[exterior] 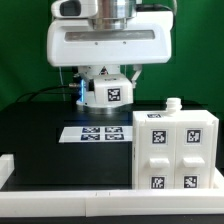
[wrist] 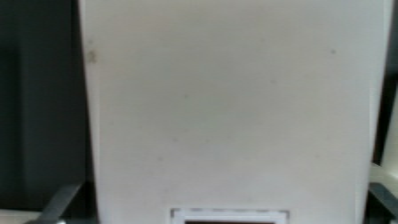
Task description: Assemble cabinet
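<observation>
The cabinet body [exterior: 175, 150], a white box with several black-and-white tags on its front, stands at the exterior view's right, with a small white knob [exterior: 171, 102] on its top. My gripper [exterior: 105, 84] hangs at the back centre over the black table. It is shut on a white cabinet part [exterior: 108, 95] that shows two tags and is held off the table. In the wrist view this part [wrist: 222, 100] fills the space between the dark fingers [wrist: 61, 203]. The gripper [wrist: 222, 208] grips its sides.
The marker board [exterior: 98, 133] lies flat on the black table, just in front of the held part and left of the cabinet body. A low white wall [exterior: 70, 195] runs along the table's front and left edges. A green backdrop stands behind.
</observation>
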Controlling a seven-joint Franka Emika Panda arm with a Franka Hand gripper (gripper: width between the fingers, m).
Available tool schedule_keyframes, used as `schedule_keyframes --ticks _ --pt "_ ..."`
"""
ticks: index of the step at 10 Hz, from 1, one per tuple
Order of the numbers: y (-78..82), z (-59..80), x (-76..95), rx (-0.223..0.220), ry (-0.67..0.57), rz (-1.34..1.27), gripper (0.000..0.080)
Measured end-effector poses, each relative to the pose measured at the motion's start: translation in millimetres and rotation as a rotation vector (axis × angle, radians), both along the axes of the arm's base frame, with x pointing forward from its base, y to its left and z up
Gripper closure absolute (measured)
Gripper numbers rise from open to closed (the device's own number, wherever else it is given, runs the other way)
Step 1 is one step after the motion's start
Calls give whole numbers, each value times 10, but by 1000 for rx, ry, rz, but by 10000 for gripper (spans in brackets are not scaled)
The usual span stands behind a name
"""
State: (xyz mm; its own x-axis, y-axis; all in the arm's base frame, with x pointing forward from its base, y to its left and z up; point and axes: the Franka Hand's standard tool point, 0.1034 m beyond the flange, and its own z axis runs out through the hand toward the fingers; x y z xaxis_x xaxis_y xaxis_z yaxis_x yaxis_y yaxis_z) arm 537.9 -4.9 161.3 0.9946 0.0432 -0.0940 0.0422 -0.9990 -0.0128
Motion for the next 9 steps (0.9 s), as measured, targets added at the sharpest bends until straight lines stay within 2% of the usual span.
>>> schedule_keyframes --ticks 2,3,7,9 --pt "290 96 166 -8 -16 -26 243" --pt "375 117 219 -14 -24 -7 243" --pt "358 98 204 -13 -21 -5 243" --pt "415 121 254 -12 -22 3 243"
